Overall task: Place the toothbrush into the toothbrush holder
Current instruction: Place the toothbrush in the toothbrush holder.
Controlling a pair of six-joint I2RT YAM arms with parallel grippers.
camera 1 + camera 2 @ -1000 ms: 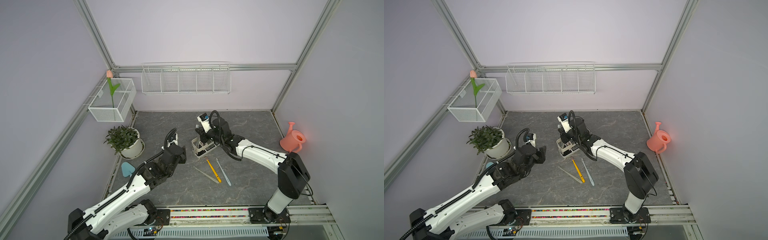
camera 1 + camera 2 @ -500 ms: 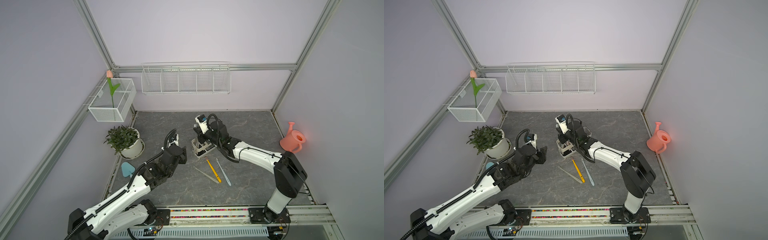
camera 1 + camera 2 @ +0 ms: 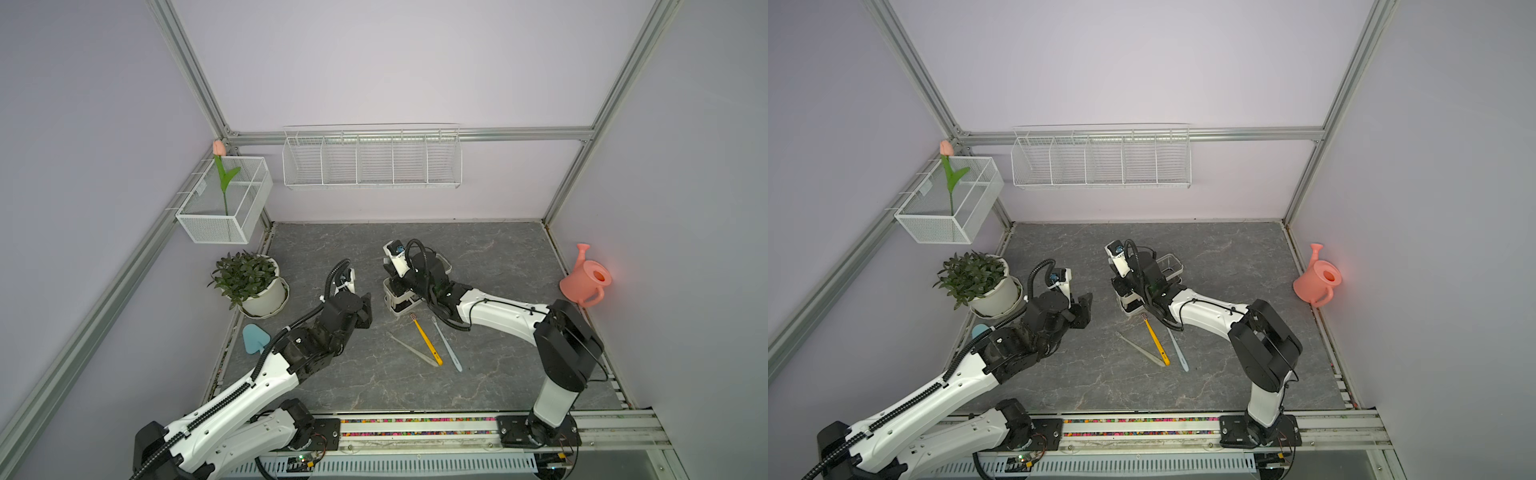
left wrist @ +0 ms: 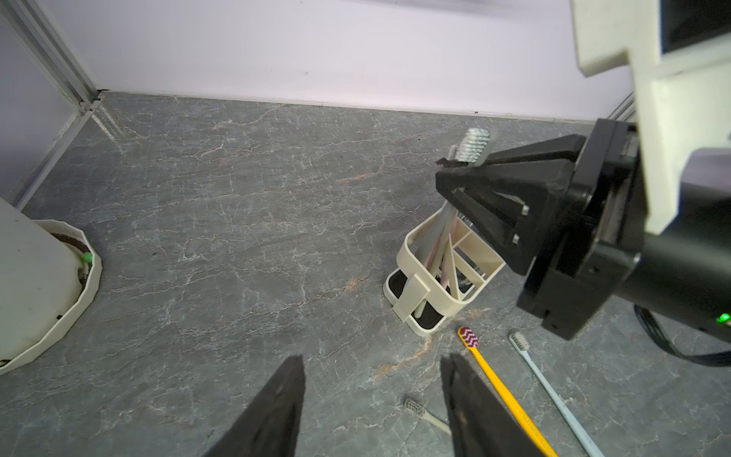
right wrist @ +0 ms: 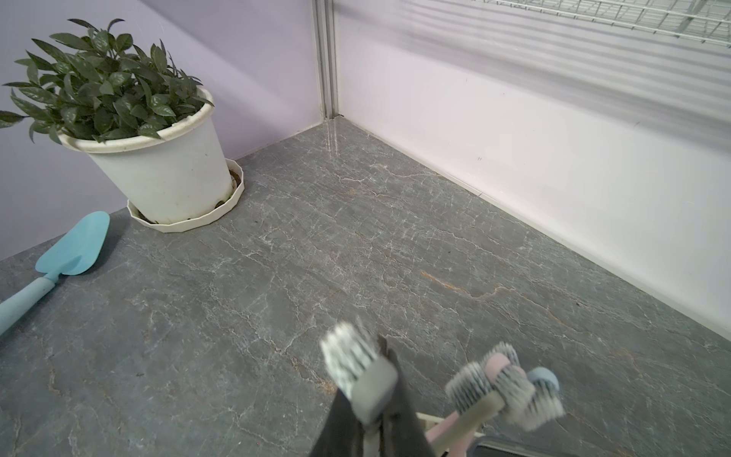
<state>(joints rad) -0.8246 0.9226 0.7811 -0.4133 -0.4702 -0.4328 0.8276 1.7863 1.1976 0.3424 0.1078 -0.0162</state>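
While the right gripper (image 4: 445, 171) pinches the toothbrush (image 4: 476, 144) just under its bristles, the handle below the jaws already sits in the toothbrush holder (image 4: 415, 253); only letting go looks left. The left gripper (image 4: 372, 358) gapes wide, empty.

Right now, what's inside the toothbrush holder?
Several toothbrushes stand in an end compartment of the toothbrush holder; the right gripper pinches a grey toothbrush reaching into it. The gripper covers the holder's far end.

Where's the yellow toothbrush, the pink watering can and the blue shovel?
Long yellow toothbrush (image 3: 426, 340): in a top view, mid-handle.
Pink watering can (image 3: 580, 288): in a top view, body.
Blue plastic shovel (image 5: 77, 245): right wrist view, blade.
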